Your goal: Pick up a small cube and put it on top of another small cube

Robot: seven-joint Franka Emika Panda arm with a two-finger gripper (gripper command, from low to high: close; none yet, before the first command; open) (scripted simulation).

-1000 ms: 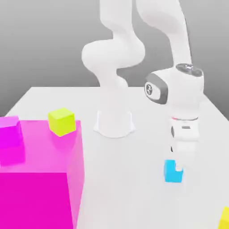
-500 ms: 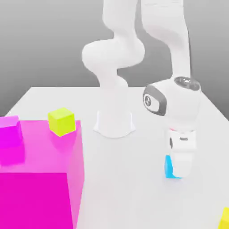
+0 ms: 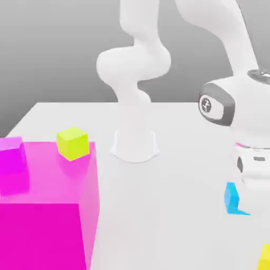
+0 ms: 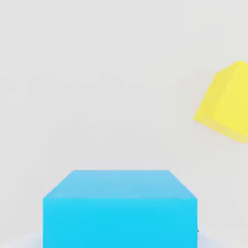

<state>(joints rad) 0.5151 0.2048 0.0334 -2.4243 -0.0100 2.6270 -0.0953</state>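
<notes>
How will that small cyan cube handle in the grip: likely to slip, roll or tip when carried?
The small cyan cube looks rigid, with flat faces and sharp edges, so it probably won't roll or deform. Its surface looks smooth and plain, so it might slip in a light pinch. Beside the gripper it looks small, so probably light and easy to carry.

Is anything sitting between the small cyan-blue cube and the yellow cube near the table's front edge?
Nothing visible does. The small cyan-blue cube is at the gripper, and only bare white table separates it from the yellow cube at the exterior view's lower right. The big magenta block is well off to the left.
</notes>
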